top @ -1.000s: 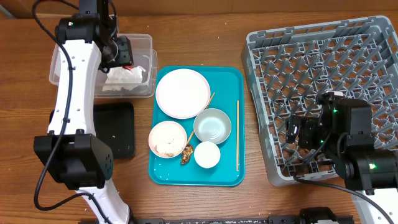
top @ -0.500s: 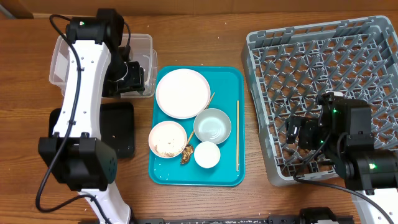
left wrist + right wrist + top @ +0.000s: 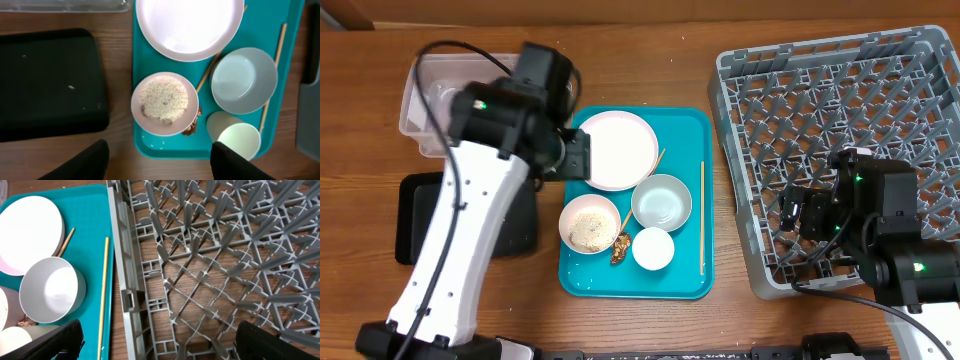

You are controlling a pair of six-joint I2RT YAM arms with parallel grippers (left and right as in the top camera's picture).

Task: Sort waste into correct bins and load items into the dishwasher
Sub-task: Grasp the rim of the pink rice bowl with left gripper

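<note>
The whitish bowl [image 3: 136, 107], filled with loose rice grains [image 3: 164, 97], is seen on the teal tray [image 3: 145, 60], just beside the white plate [image 3: 190, 25] and in line with the left hand [image 3: 159, 150], whose fingers are spread apart with nothing between them. The bowl is judged rigid, smooth, fairly light and likely slippery. It would best be pinched across its rim and kept level, since the rice would spill at any tilt. The right hand [image 3: 157, 332] is held wide and empty over the dish rack [image 3: 210, 270]. The clear tub [image 3: 430, 90] is partly covered by the left arm, so its contents cannot be made out. The small cup [image 3: 234, 141] is partly cut off by a finger.
</note>
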